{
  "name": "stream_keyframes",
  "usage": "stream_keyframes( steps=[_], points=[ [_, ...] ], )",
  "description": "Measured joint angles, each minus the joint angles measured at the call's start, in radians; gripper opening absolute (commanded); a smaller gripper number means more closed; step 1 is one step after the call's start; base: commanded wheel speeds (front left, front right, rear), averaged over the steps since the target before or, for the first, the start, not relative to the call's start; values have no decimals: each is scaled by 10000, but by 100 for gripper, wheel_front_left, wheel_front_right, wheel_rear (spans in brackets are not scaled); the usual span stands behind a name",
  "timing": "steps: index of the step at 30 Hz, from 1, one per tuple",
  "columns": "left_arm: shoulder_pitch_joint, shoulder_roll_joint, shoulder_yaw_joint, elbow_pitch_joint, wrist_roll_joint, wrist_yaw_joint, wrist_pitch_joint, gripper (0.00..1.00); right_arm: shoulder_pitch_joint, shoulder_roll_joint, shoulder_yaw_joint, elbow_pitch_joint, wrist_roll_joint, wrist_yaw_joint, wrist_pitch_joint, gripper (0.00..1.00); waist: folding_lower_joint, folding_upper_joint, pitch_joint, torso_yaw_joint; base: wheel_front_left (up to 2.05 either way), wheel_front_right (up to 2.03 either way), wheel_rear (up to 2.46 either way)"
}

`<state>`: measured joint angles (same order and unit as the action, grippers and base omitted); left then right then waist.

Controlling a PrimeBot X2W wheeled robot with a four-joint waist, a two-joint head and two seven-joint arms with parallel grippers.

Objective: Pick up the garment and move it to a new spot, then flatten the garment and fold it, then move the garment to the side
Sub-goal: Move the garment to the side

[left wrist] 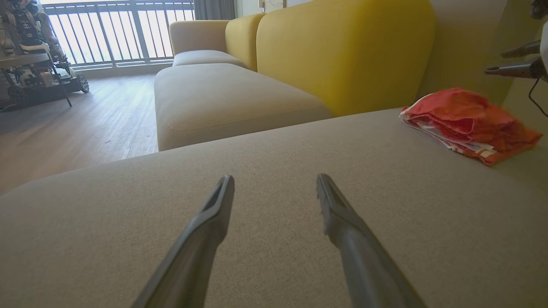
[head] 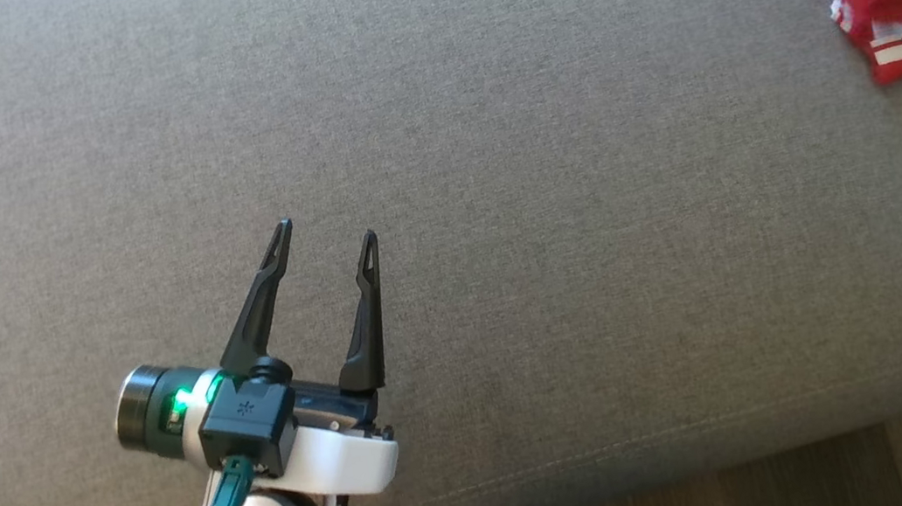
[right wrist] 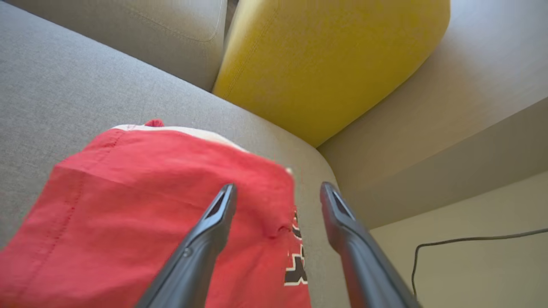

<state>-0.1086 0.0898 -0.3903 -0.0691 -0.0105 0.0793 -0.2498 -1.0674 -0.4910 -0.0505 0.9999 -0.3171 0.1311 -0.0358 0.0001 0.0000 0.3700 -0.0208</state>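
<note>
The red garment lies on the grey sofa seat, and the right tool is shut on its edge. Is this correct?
Not quite. The right tool is not shut on the edge: it is open, its fingers apart above the red garment and gripping nothing, as the right wrist view shows. The garment does lie on the grey sofa seat.

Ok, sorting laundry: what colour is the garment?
Red garment, black and white lettering; right wrist view.
</note>
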Motion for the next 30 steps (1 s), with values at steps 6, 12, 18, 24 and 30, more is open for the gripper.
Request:
stream_keyframes(
  steps=[6, 12, 18, 24, 30],
  points=[
    [31, 0, 125, 15, -31, 104, 0, 100, 629, 915, -190, -1574, -876, 0, -744, 100, 0, 0, -357, -80, 0, 0, 0],
    [461, -111, 525, 92, -539, 420, 0, 100, 2505, 2940, -128, -2476, -169, 0, -1956, 100, 0, 0, -1049, -157, 0, 0, 0],
    [1217, -286, 1373, 148, -1244, 821, 0, 100, 5286, 4146, -6, -4648, 1501, 2, -2128, 100, -1, 0, -1931, -69, 0, 0, 0],
    [1938, -316, 1808, 186, -1480, 861, 0, 100, 8604, 4322, 353, -7517, 3756, 0, -2169, 100, -1, 0, -2716, 190, 0, 0, 0],
    [2589, -322, 2092, 88, -1264, 773, 0, 100, 10564, 4353, 522, -8924, 4809, 0, -2169, 100, -1, 1, -3325, 329, 0, 0, 0]
  ],
)
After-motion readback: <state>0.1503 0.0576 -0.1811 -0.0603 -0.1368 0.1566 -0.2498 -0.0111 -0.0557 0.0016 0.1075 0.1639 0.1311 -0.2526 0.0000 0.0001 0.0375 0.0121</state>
